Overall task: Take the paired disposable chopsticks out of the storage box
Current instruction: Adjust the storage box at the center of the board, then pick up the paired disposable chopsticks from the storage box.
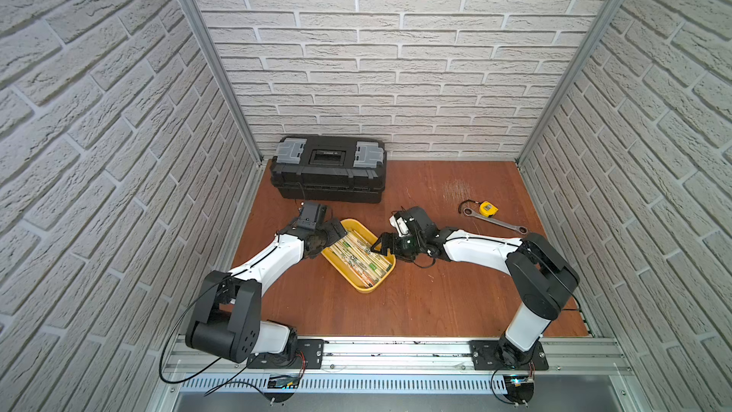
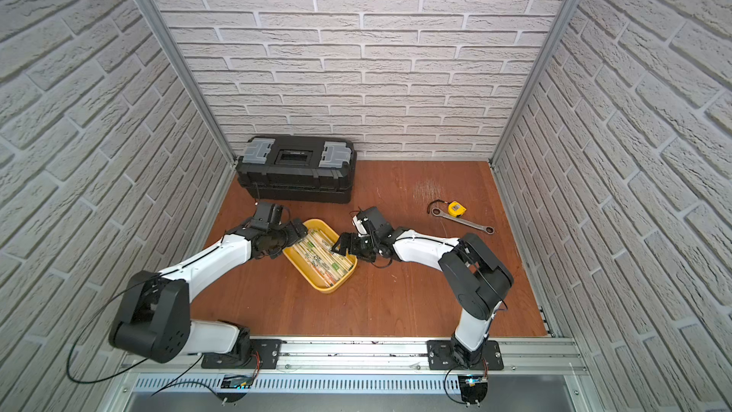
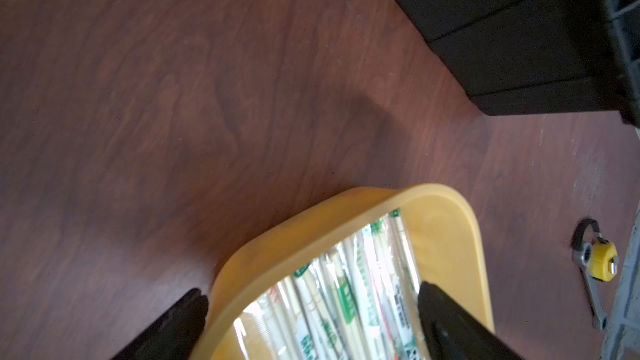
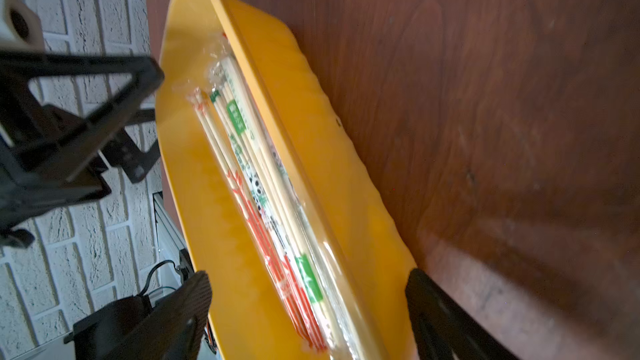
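The storage box (image 1: 362, 289) sits near the middle of the table (image 1: 435, 303), with the paired disposable chopsticks (image 1: 356, 255) lying inside it. The top views leave the jaws hard to read, so go by the wrist views. Your left gripper (image 3: 311, 292) stands wide and empty, one finger outside the box's corner and the other over the sleeves. Your right gripper (image 4: 308, 277) is also wide and grips nothing, with the box's end between its fingers. Only this view shows the orange and black-white prints clearly. Only the top views show the black toolbox (image 1: 328, 168) whole, at the back. A wrench (image 1: 495, 221) lies beside a tape measure (image 1: 488, 208). The tabletop is red-brown wood, and white brick walls (image 1: 396, 53) close three sides.
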Robot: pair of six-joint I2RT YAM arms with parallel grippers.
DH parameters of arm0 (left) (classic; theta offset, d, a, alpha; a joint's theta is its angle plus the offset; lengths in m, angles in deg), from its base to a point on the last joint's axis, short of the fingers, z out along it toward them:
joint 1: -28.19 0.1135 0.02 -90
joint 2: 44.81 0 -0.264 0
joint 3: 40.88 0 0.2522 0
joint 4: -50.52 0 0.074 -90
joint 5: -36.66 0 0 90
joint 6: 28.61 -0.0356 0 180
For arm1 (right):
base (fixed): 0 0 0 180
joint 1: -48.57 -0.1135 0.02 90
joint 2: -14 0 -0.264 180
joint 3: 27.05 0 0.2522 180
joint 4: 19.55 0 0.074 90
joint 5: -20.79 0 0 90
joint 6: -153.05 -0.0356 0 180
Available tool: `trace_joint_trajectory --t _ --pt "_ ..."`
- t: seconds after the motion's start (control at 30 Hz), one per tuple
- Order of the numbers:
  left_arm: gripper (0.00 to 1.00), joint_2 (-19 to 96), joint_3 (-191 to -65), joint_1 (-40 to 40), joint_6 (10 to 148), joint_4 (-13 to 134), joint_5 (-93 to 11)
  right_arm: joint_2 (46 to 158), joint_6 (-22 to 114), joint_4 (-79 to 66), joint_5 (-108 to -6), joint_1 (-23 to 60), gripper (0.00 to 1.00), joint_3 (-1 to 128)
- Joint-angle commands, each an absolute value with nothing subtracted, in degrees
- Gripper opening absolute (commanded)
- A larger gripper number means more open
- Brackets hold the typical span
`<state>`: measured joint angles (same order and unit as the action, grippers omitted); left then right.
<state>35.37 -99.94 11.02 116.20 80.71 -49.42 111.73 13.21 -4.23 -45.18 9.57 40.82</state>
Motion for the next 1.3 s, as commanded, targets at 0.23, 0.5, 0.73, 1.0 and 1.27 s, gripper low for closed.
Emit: trace_joint_trajectory --t 0.23,0.5,0.73,1.0,1.27 --pt "0.98 44.1 -108.3 5.2 116.7 74.0 -48.0 97.0 8.2 -5.4 -51.5 7.0 0.89 30.4" --pt "0.98 48.8 -112.8 2.3 115.1 72.3 -45.3 87.5 9.7 10.2 -63.8 7.3 0.94 30.5" --pt "0.98 46.7 -115.9 3.4 108.6 80.6 -49.3 82.4 16.5 25.8 -73.9 7.5 0.91 37.6" --pt "0.98 38.5 -113.3 9.1 106.2 91.0 -55.8 88.1 25.2 36.7 -75.3 6.2 0.68 49.8" --pt "0.98 30.1 -107.1 12.4 105.2 94.3 -56.0 102.1 28.7 42.5 -76.0 0.7 0.44 63.9"
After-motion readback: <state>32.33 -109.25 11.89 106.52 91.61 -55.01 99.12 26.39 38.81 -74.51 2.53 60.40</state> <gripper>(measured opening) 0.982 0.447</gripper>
